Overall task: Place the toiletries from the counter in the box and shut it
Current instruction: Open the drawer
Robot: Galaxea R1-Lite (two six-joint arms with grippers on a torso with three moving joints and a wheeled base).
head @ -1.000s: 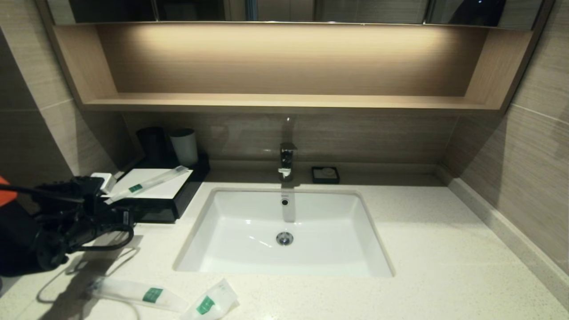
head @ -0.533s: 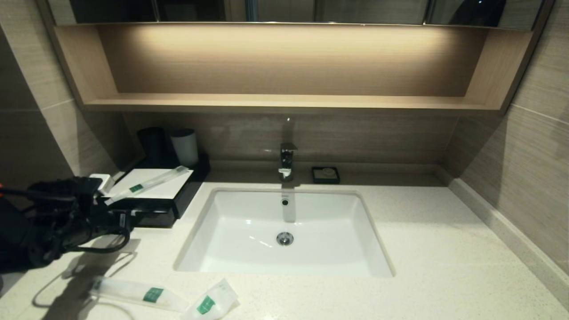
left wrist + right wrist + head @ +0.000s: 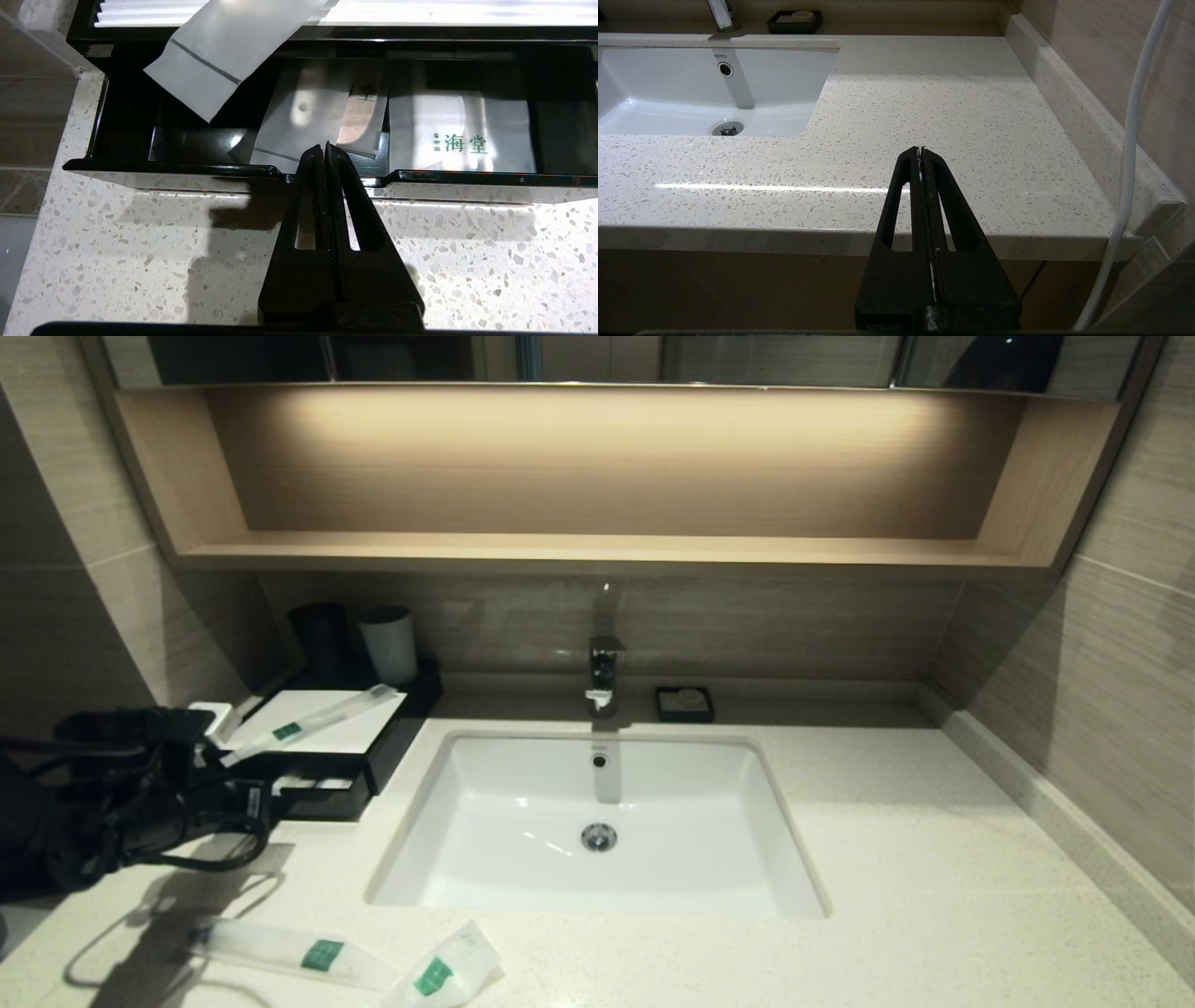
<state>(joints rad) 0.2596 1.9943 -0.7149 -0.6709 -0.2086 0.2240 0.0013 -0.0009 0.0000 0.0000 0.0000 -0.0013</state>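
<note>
Box (image 3: 322, 747) — black, white-topped; drawer (image 3: 327, 177) out

the counter (image 3: 887, 859) is cream-white with fine brown-grey speckles. the sink (image 3: 597, 887) is plain glossy white. the box (image 3: 373, 761) is glossy black with a white top panel. the sachets (image 3: 289, 952) are frosted white with small green square labels. the left gripper (image 3: 324, 151) is matt black. the shelf (image 3: 597, 551) is light wood grain.
</note>
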